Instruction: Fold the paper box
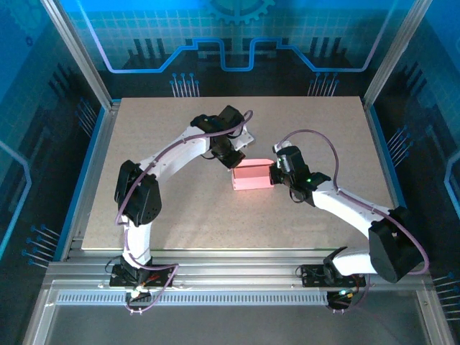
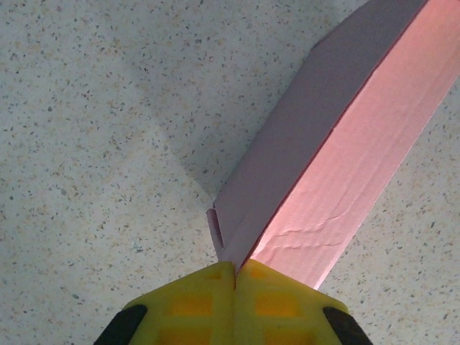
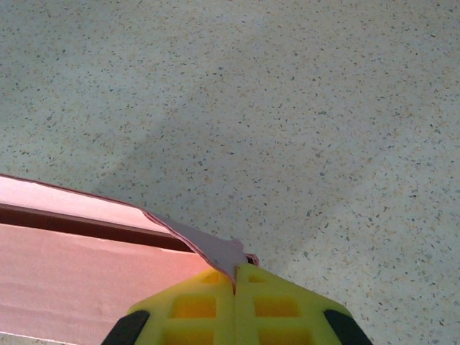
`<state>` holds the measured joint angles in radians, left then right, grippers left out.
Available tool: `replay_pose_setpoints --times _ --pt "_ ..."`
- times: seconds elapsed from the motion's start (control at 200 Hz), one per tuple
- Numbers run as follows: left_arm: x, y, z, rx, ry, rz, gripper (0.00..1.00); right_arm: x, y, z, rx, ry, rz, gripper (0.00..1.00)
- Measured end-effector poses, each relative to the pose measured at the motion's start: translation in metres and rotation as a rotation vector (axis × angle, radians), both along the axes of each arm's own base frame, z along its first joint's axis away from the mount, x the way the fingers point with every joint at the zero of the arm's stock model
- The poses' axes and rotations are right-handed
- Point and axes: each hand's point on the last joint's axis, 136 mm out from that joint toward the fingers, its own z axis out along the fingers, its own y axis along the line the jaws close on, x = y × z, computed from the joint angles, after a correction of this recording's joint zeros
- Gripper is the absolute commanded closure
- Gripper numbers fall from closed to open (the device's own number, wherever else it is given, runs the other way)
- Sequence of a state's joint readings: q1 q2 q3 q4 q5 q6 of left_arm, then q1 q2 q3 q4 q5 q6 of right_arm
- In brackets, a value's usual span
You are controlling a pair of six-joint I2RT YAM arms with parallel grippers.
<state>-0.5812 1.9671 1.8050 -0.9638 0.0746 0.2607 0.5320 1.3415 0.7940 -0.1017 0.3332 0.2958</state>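
Though creased, a pink paper box (image 1: 251, 175)

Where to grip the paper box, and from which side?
Likely the thin end flaps, coming in edge-on from each end: the paper box is broad, but its card edges are thin enough to pinch. The left gripper and right gripper are each shut on one end that way.
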Motion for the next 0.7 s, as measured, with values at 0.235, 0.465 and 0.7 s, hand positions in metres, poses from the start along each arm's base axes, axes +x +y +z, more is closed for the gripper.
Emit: replay_pose_setpoints --times 0.235,0.465,0.7 --pt "0.005 -0.002 0.001 -0.038 0.025 0.142 1.0 0.0 0.0 0.0 0.011 0.0 -0.013 0.99" --pt "0.015 -0.002 -0.006 -0.068 0.027 0.277 1.0 -0.001 0.002 0.001 0.012 -0.008 -0.037 0.99" --pt "0.028 -0.004 -0.006 -0.114 -0.006 0.388 1.0 -0.001 0.002 0.001 0.009 -0.014 -0.066 0.98"
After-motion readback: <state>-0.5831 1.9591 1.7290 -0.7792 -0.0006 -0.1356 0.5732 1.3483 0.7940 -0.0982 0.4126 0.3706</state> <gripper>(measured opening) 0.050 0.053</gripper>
